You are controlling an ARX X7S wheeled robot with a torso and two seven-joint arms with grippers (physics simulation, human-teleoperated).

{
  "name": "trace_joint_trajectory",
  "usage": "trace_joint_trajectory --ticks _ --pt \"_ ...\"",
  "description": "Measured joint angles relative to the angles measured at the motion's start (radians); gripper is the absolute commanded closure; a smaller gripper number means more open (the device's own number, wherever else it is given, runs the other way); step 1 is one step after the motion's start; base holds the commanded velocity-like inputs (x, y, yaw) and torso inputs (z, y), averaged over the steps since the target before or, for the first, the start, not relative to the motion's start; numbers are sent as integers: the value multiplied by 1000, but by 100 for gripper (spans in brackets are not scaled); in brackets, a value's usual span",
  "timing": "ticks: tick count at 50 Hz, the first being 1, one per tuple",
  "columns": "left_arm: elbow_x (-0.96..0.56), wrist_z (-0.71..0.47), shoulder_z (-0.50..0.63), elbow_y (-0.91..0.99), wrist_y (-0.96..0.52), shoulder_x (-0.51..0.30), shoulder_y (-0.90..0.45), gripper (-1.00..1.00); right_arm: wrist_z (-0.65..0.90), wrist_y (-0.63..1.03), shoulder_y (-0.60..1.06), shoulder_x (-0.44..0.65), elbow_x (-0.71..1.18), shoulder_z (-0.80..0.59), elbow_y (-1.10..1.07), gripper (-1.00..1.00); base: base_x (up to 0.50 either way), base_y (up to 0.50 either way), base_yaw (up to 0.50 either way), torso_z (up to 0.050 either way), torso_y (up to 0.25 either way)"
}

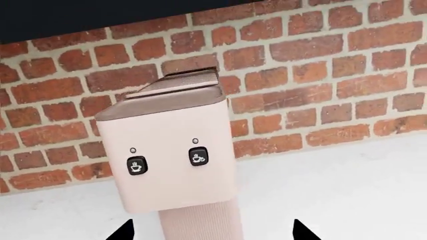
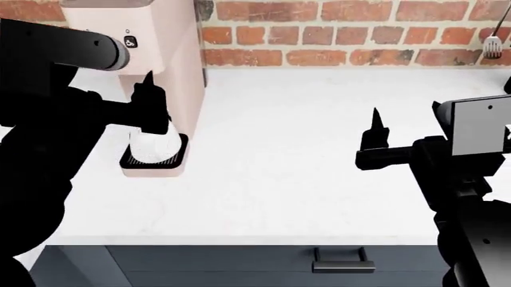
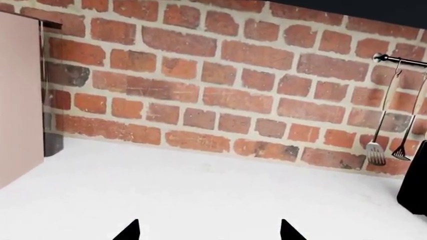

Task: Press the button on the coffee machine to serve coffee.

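The pale pink-beige coffee machine (image 1: 170,150) stands against the brick wall, its head facing my left wrist camera. Two dark icon buttons show on its front, one on the left (image 1: 137,165) and one on the right (image 1: 198,156). In the head view the machine (image 2: 172,54) is at the far left, with a white cup (image 2: 153,145) on its black drip tray (image 2: 177,160). My left gripper (image 1: 212,232) is open, its fingertips spread either side of the machine's column, a short way in front of it. My right gripper (image 3: 209,232) is open and empty over the white counter (image 2: 319,155).
A brick wall (image 2: 359,36) backs the counter. Utensils hang from a rail at the far right (image 3: 377,150). A dark drawer front with a handle (image 2: 343,263) lies below the counter's front edge. The machine's side shows in the right wrist view (image 3: 20,100).
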Motion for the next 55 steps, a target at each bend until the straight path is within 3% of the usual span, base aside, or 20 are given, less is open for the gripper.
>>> trace_joint_trajectory --ticks 12,13,26,55 --pt "-140 -121 81 -44 28 -24 -103 -100 5 -6 -9 -4 4 0 5 -100 0 0 0 0 0" --pt "-145 -126 87 -46 31 -25 -108 100 5 -6 -9 -4 4 0 5 -100 0 0 0 0 0" --pt "-112 -137 148 -79 67 -41 -139 100 9 -9 -12 -3 9 -2 9 -100 0 0 0 0 0" --pt "133 -40 283 -128 195 -39 -135 100 16 -37 -33 -10 21 -1 33 -100 0 0 0 0 0"
